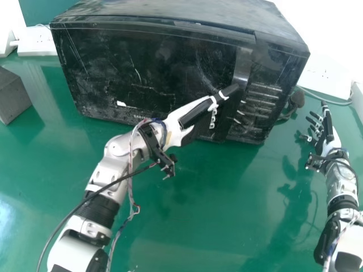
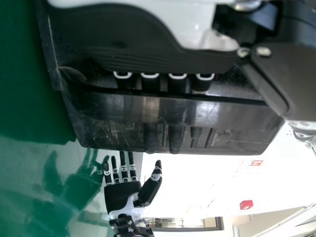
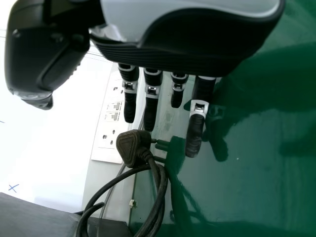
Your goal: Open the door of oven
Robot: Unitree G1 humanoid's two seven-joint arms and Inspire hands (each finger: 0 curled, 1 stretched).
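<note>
The oven's (image 1: 281, 54) door (image 1: 150, 65) looks unopened: left hand (image 1: 194, 117) at its handle (image 1: 243, 65), grip impossible to tell; right hand (image 1: 328, 136) beside the oven, fingers apart.

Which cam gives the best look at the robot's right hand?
Left wrist view: it catches the right hand whole, thumb spread from straight fingers. The right wrist view is closer on the fingers but crops the rest of the hand. The head view has it small, to the right of the oven.
</note>
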